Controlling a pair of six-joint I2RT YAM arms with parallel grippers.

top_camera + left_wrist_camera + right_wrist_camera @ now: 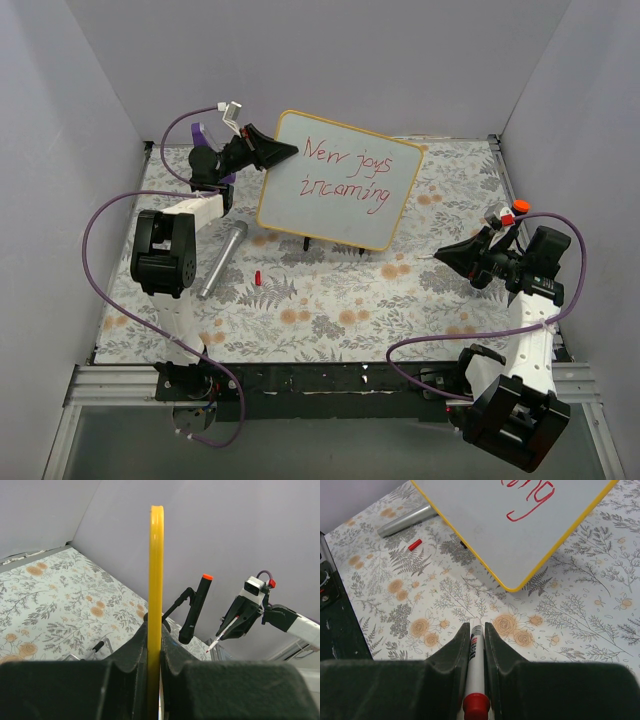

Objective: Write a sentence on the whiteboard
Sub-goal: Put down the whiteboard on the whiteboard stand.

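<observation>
The whiteboard (335, 180), white with a yellow frame, is held tilted above the table at the back. The sentence (350, 172) in red reads "New joys incoming" in two lines. My left gripper (281, 152) is shut on the board's left edge; in the left wrist view the yellow frame (156, 580) runs straight up between the fingers. My right gripper (442, 256) is shut on a white marker (476, 652) with a red end, tip pointing left, apart from the board's lower right corner (520, 586). The last red letters (532, 500) show in the right wrist view.
A grey metal cylinder (222, 258) lies on the floral cloth left of centre. A small red cap (257, 277) lies beside it. A black stand (320, 243) sits under the board. Grey walls enclose three sides. Purple cables loop from both arms.
</observation>
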